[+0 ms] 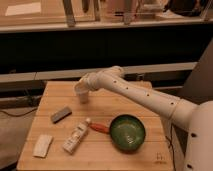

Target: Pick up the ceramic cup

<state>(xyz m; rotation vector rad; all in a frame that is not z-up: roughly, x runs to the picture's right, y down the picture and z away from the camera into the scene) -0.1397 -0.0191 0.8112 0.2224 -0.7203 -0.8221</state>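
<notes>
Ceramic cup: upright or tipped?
Upright: the ceramic cup stands on its base on the table, with the gripper at its top.

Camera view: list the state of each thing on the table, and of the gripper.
ceramic cup: upright on the table, back left.
gripper: down at the cup's top.
white bottle: lying on its side.
green pan: upright, empty, handle pointing left.
grey block: lying flat.
white cloth: lying flat.

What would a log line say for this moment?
gripper: at ceramic cup, wooden table back left | ceramic cup: upright | green pan: front right, apart from gripper
</notes>
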